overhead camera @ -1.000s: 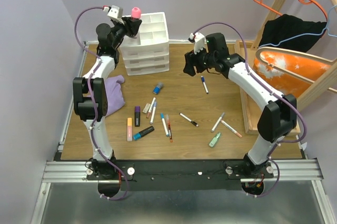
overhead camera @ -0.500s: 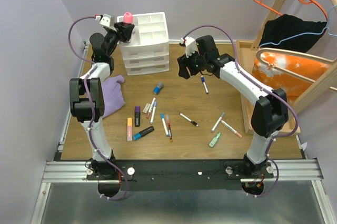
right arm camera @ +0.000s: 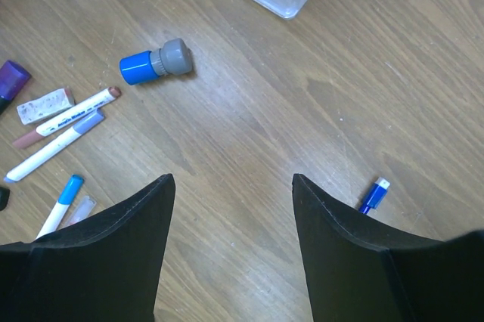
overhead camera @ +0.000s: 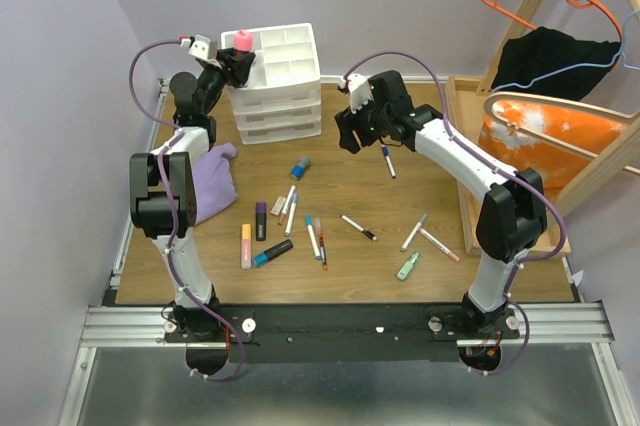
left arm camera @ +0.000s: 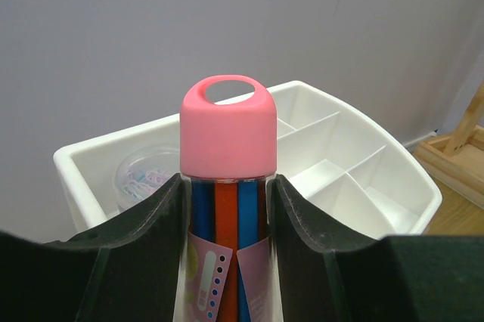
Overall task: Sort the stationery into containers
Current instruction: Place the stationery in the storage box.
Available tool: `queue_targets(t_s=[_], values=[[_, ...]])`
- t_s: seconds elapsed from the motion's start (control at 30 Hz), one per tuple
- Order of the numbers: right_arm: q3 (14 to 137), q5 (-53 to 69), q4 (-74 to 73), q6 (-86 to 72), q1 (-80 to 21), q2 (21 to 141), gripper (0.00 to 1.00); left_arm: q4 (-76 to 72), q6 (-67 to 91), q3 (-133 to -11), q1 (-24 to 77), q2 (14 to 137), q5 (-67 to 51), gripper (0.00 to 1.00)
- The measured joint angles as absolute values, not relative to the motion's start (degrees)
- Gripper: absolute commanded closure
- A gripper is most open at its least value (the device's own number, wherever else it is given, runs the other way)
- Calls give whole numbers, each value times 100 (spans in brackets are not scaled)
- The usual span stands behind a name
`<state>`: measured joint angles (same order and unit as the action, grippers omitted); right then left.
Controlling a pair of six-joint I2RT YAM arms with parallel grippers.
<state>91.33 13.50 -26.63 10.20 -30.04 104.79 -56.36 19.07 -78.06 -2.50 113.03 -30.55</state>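
Clearly early days: my left gripper [left arm camera: 227, 208] clamps a pink-capped pen tube [left arm camera: 227, 137] above the white drawer organiser [overhead camera: 280, 96] at eleven o'clock, my right gripper [right arm camera: 231, 180] hangs open and empty, and a dozen-odd markers [overhead camera: 313, 237] wait loose from centre toward seven o'clock.

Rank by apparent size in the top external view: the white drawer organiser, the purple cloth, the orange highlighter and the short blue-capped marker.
1. White drawer organiser, though it stands taller, so nearer the camera.
2. Purple cloth, partly hidden by the left arm.
3. Orange highlighter.
4. Short blue-capped marker.
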Motion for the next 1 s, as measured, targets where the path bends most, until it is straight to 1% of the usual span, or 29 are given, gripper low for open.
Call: queue_targets(t_s=[0.17, 0.37, 0.43, 0.47, 0.53, 0.57, 0.63, 0.67, 0.7, 0.8, 0.9, 0.93, 1.0], values=[[9039, 1308, -2663, 1044, -3039, 10457, 28, -5693, 1844, -7679, -250, 11218, -3055, 56], [9019, 1288, -2659, 1057, -3044, 10455, 28, -5688, 1739, -7693, -250, 11207, -3057, 56], [9013, 1282, -2659, 1057, -3041, 10455, 28, -5675, 1721, -7776, -248, 11222, -3057, 59], [9013, 1280, -2659, 1057, -3044, 10455, 28, -5673, 1712, -7896, -248, 11262, -3057, 63], [9013, 1273, -2657, 1057, -3044, 10455, 28, -5675, 1697, -8187, -250, 11362, -3052, 68], [9013, 1273, -2657, 1057, -3044, 10455, 28, -5680, 1695, -8302, -250, 11404, -3050, 74], [9013, 1269, -2655, 1055, -3044, 10455, 28, -5686, 1697, -8501, -250, 11467, -3050, 80], [9032, 1262, -2659, 1033, -3044, 10457, 25, -5686, 1699, -8562, -250, 11485, -3052, 85], [9063, 1243, -2657, 1009, -3046, 10464, 24, -5686, 1704, -8589, -250, 11491, -3052, 86], [9784, 1210, -2676, 803, -3048, 10742, 19, -5690, 1758, -8619, -250, 11493, -3068, 91], [11640, 1372, -2727, 504, -3052, 11577, 13, -5695, 1855, -8611, -250, 11493, -3129, 93], [12661, 1557, -2735, 322, -3055, 12003, 12, -5697, 1918, -8611, -250, 11493, -3166, 93], [13670, 1778, -2383, 75, -3057, 12405, 10, -5701, 1999, -8611, -250, 11493, -3208, 93]])
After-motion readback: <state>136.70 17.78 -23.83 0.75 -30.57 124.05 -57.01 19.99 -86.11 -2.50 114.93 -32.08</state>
